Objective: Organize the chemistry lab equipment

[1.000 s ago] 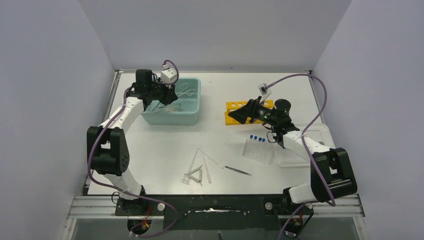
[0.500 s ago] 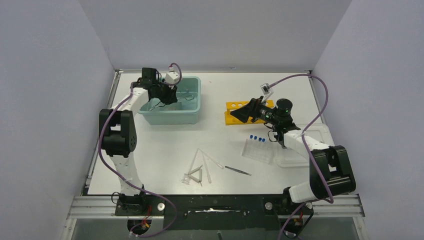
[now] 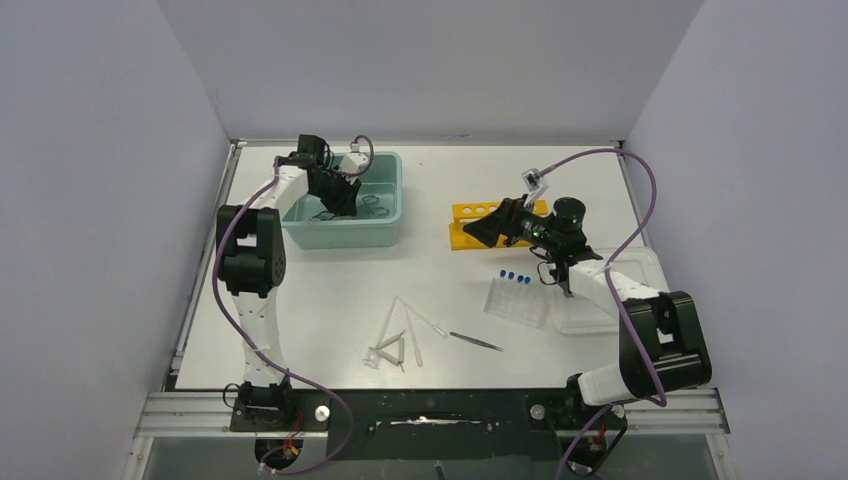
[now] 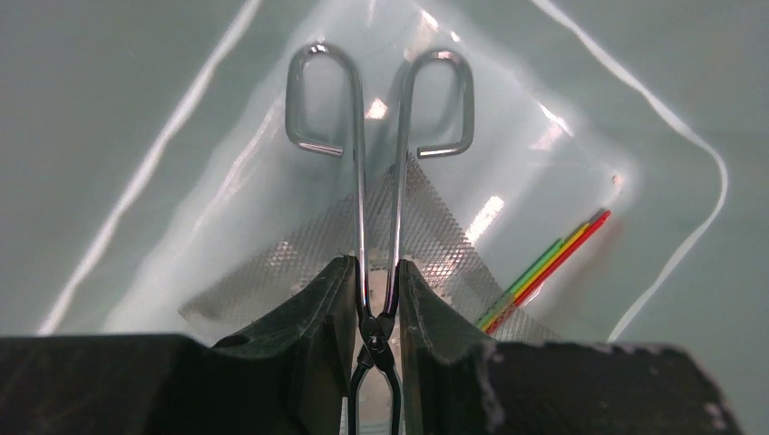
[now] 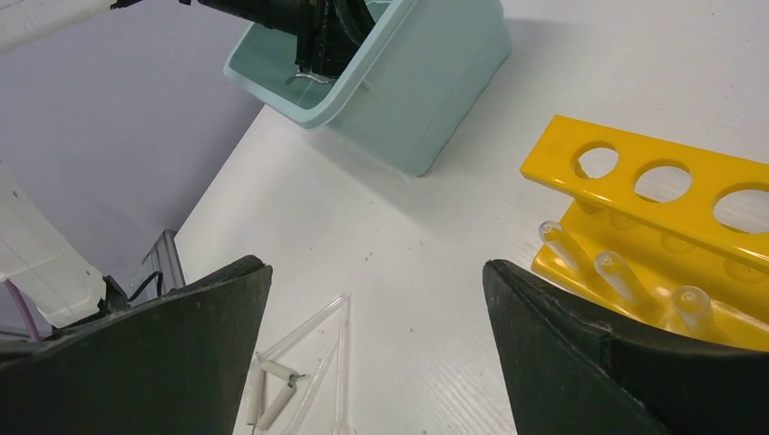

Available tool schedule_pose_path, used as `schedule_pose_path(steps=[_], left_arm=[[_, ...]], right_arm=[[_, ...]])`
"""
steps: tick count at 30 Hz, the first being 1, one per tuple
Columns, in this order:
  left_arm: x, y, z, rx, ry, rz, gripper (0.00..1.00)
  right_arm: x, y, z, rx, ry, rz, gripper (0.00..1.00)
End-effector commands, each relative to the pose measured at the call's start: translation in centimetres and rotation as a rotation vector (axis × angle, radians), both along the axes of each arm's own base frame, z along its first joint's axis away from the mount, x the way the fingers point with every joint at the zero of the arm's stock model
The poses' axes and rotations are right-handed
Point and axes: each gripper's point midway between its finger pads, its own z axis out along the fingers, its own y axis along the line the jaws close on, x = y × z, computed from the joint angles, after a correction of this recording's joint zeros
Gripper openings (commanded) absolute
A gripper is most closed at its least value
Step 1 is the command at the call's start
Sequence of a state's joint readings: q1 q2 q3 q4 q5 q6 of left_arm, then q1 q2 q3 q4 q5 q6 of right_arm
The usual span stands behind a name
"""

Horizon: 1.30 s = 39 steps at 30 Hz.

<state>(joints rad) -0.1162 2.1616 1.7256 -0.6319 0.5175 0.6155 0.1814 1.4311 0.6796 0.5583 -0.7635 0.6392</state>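
My left gripper (image 3: 345,200) is down inside the teal tub (image 3: 340,238) and shut on the metal scissor-like forceps (image 4: 379,109). In the left wrist view its fingers (image 4: 331,299) pinch both arms just above the pivot, with the handle loops pointing away. Mesh and coloured sticks (image 4: 549,263) lie under them. My right gripper (image 3: 482,228) is open and empty above the table beside the yellow rack (image 3: 468,211). Clear droppers (image 3: 405,335) and thin tweezers (image 3: 476,341) lie on the near table. Blue-capped tubes (image 3: 514,277) stand in a clear rack.
The yellow rack (image 5: 653,199) holds clear tubes (image 5: 617,270). A translucent lid (image 3: 610,290) lies at the right under my right arm. The droppers (image 5: 313,358) and the tub (image 5: 426,91) also show in the right wrist view.
My left gripper has moved deeper inside the tub, carrying the forceps; its arm has swung towards the back. The right arm has barely moved.
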Motion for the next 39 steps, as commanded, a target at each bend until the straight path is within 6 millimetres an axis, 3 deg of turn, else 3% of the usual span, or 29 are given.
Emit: schedule_pose_path(steps=[1, 12, 15, 19, 23, 29, 31, 35, 39], left_arm=[[-1.6, -0.4, 0.3, -0.008, 0.062, -0.061, 0.08], [-0.1, -1.0, 4.3, -0.052, -0.036, -0.031, 0.2], [0.3, -1.1, 5.3, -0.059, -0.056, -0.033, 0.31], [0.2, -1.1, 5.4, -0.059, -0.04, -0.031, 0.32], [0.3, -1.3, 6.1, -0.065, -0.044, -0.02, 0.44], [0.3, -1.4, 7.6, -0.068, -0.06, -0.018, 0.47], [0.4, -1.7, 8.9, -0.082, -0.078, -0.013, 0.48], [0.6, -2.6, 14.0, -0.169, -0.166, -0.021, 0.5], [1.1, -2.0, 18.3, -0.197, -0.259, 0.028, 0.51]], right_arm=[[0.8, -0.5, 2.8, 0.006, -0.097, -0.017, 0.91], [0.0, 0.1, 4.9, 0.036, -0.132, 0.048, 0.91], [-0.4, 0.3, 5.8, 0.05, -0.148, 0.072, 0.91], [-0.8, 0.3, 6.0, 0.037, -0.156, 0.077, 0.92], [-1.0, 0.5, 5.8, 0.03, -0.152, 0.087, 0.92], [-1.5, 1.4, 5.4, -0.015, -0.165, 0.108, 0.92], [-1.7, 2.1, 4.9, -0.068, -0.17, 0.117, 0.92], [-2.6, 4.4, 4.0, -0.155, -0.182, 0.174, 0.93], [-3.6, 6.3, 2.1, -0.259, -0.178, 0.218, 0.93]])
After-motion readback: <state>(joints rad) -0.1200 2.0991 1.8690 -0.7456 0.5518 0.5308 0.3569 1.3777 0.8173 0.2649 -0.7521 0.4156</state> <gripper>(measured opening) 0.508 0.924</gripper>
